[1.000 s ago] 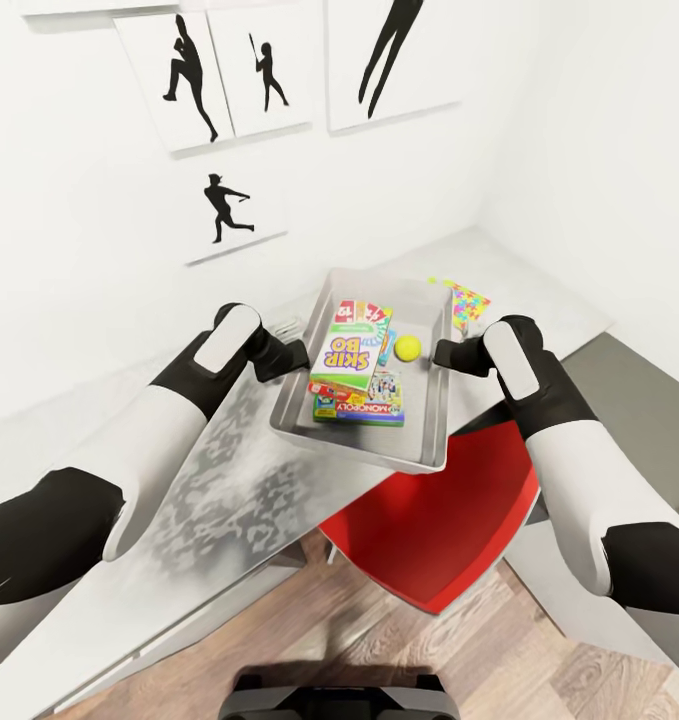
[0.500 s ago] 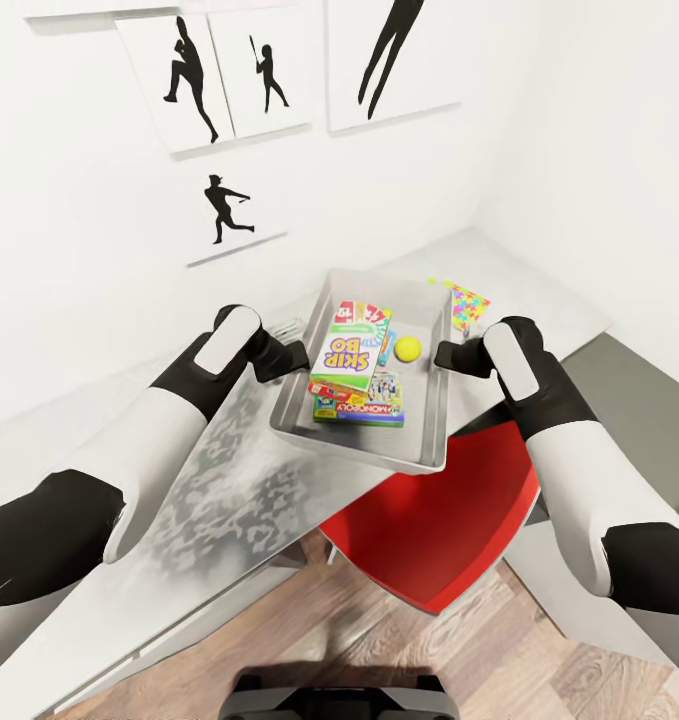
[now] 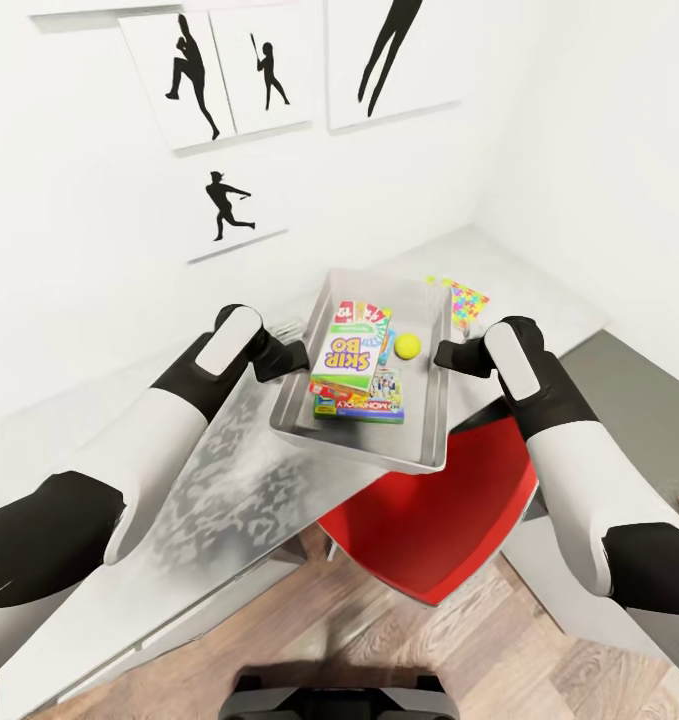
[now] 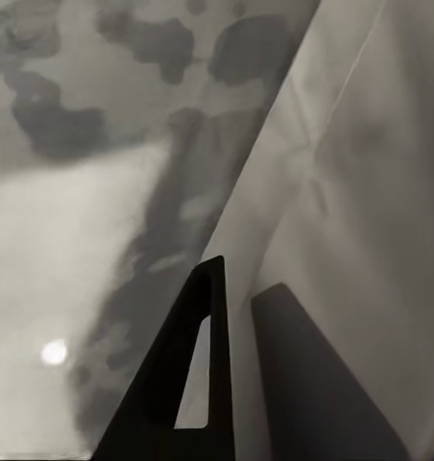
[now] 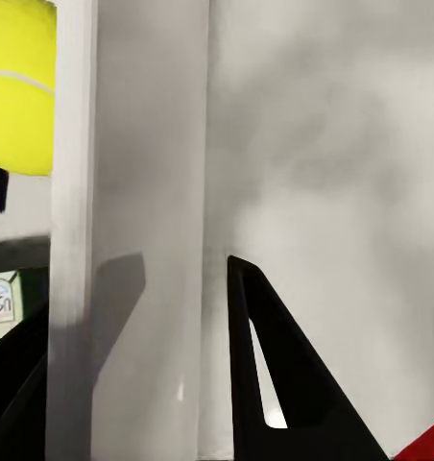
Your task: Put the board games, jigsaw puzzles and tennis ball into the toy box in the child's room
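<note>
Both grippers, left (image 3: 297, 352) and right (image 3: 447, 355), clamped on opposite walls of toy box (image 3: 431, 452); uneven lift could tip tennis ball (image 3: 408, 346) out

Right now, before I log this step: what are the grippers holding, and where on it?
Both hold the toy box by its long side walls: the left gripper straddles one wall, the right gripper the opposite one.
</note>
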### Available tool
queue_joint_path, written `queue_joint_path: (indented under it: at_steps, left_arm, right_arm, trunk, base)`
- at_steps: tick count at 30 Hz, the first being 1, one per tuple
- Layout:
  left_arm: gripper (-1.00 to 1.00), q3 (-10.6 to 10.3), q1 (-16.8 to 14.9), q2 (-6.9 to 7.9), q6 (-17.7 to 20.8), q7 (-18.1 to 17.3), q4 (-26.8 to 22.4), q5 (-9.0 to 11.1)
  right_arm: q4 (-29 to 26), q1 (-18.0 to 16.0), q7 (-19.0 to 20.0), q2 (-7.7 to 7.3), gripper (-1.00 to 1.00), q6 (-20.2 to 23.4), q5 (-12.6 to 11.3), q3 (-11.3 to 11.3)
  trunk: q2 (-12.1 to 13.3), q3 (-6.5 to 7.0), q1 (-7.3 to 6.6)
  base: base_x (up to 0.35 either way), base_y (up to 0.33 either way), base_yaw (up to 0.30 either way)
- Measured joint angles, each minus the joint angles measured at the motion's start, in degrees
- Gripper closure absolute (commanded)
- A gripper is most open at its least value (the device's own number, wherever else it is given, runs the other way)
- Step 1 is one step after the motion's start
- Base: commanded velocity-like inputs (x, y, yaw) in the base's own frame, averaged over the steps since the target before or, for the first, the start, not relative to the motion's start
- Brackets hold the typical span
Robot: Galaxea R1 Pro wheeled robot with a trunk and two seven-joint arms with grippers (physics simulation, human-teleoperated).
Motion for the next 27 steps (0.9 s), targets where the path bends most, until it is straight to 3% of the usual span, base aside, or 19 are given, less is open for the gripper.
queue_joint_path:
  at_steps: [13, 18, 27]
  left_arm:
    - [1.00, 0.11, 0.05, -0.06, 0.01, 0.18, -0.27, -0.06]
    - [1.00, 0.11, 0.06, -0.04, -0.17, 0.16, -0.37, -0.02]
    - [1.00, 0.17, 0.08, -0.03, -0.09, 0.24, -0.57, -0.01]
  right_arm:
    - [-0.05, -0.10, 0.01, -0.04, 1.00, 0.06, 0.02, 0.01]
    - [-0.06, -0.27, 0.00, -0.03, 1.00, 0.09, 0.15, 0.04]
    - [-0.05, -0.37, 0.12, -0.04, 1.00, 0.15, 0.26, 0.01]
  trunk:
    - [0.00, -0.11, -0.04]
    - [-0.01, -1.01, -0.72]
    - [-0.01, -1.02, -0.66]
  base:
    - [-0.044, 0.000, 0.019]
    - [-0.002, 0.000, 0.206]
    - [-0.021, -0.007, 0.274]
